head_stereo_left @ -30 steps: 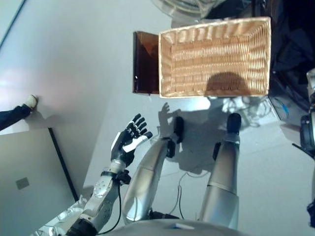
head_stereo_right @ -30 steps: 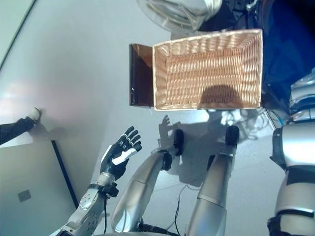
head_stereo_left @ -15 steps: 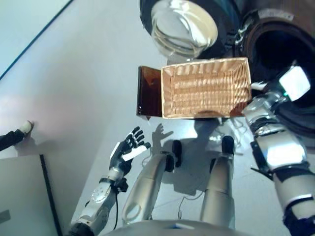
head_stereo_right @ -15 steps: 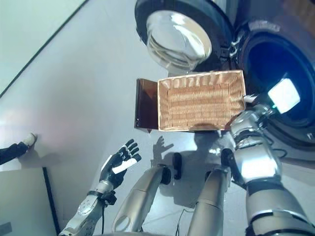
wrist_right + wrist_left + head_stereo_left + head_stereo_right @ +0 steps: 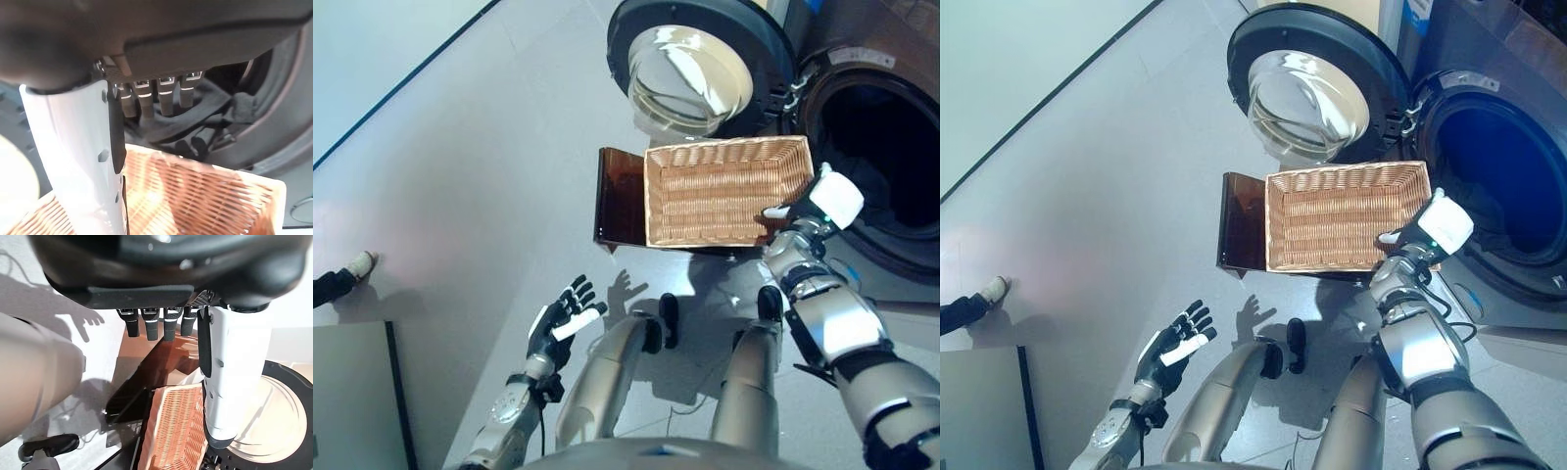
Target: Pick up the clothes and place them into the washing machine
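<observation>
Clothes, dark and hard to make out, lie heaped inside the washing machine drum just past the right hand, whose relaxed fingers hold nothing above the wicker basket, having moved across into view since a second ago, while the left hand hangs spread and empty.
</observation>
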